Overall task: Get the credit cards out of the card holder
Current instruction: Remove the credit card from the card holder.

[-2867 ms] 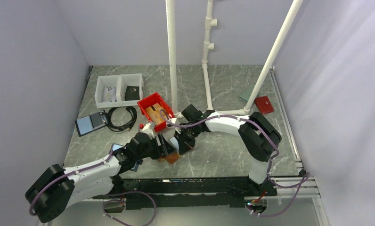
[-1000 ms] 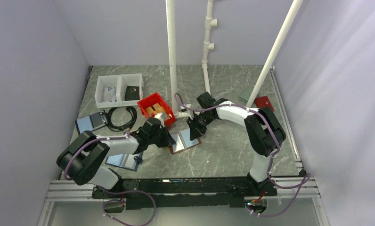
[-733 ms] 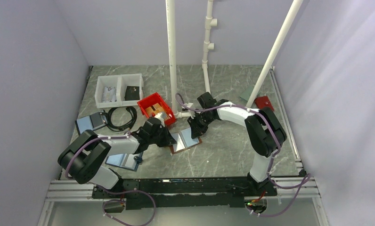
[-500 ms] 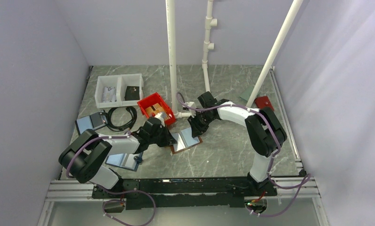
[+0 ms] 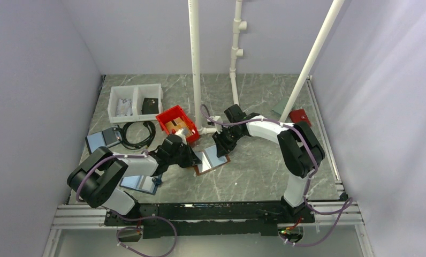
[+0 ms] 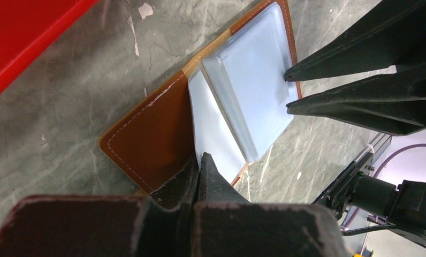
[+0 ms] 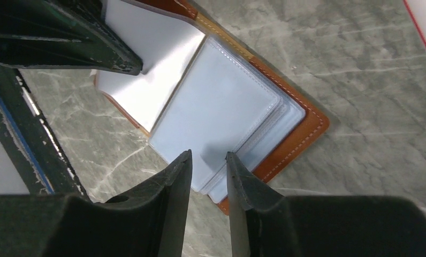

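Brown card holder (image 5: 210, 160) lay open mid-frame overhead, long axis lower-left to upper-right. Right gripper (image 7: 208, 156), jaws slightly apart, faced its plastic sleeves (image 7: 221, 107) edge-on; left gripper (image 6: 200, 160), closed, pinched the edge of a raised sleeve on the opposite side.

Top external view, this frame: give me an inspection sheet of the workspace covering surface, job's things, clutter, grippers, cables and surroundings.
Surface: grey marbled table.
Job's things: brown leather-like bifold card holder lies open, pale blue sleeves up; no loose card seen.
Clutter: red plastic bin; white two-compartment tray; dark blue-edged folder, another by the left arm; small red wallet.
Grippers: left gripper shut, pinching the edge of a raised sleeve of the holder; right gripper open at the sleeves' edge.
Cables: coiled black cable; purple cables along both arms.
Surroundings: white pipe frame, lilac walls.
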`<state>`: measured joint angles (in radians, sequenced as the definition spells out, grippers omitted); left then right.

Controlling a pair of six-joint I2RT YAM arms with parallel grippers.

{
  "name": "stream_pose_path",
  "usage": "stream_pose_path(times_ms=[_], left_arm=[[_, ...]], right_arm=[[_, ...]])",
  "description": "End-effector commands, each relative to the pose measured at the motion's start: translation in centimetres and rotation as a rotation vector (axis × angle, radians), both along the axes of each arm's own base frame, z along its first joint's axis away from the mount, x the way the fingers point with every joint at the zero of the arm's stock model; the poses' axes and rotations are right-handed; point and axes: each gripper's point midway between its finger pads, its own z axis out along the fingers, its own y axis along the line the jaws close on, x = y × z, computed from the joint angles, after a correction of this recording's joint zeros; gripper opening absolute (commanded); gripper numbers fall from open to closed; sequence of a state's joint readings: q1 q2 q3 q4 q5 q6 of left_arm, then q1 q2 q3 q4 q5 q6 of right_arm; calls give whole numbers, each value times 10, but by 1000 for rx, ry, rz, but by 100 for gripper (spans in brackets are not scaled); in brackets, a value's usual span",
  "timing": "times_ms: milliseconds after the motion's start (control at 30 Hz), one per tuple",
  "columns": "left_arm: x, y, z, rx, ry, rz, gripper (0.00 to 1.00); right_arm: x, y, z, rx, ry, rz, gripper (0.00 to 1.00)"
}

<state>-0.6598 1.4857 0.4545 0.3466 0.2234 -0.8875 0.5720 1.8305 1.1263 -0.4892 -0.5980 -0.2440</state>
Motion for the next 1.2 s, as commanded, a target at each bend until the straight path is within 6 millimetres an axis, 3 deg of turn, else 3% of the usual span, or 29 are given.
stream_pose_path(times_ms=[0, 200, 400, 567, 700, 900, 1033, 1167], left_arm=[[-4, -4, 5, -49, 0, -9, 2], [-8, -3, 7, -64, 5, -2, 2], [-12, -1, 9, -86, 4, 10, 4], [-12, 0, 14, -101, -3, 23, 14], [-12, 2, 18, -89, -1, 31, 17], [-13, 15, 22, -32, -2, 70, 24], [-13, 30, 34, 35, -18, 105, 27], [-12, 45, 59, 89, -67, 131, 27]], right_arm=[[-16, 17, 3, 71, 72, 44, 32], [-40, 38, 28, 219, 161, 108, 30], [-46, 44, 19, 211, 190, 93, 30], [-56, 53, 19, 197, 164, 138, 30], [-42, 50, 28, 160, 65, 133, 30], [-4, 20, 28, 82, -36, 29, 31], [6, 9, 25, 53, -58, -1, 31], [8, 5, 18, 22, -57, -8, 32]])
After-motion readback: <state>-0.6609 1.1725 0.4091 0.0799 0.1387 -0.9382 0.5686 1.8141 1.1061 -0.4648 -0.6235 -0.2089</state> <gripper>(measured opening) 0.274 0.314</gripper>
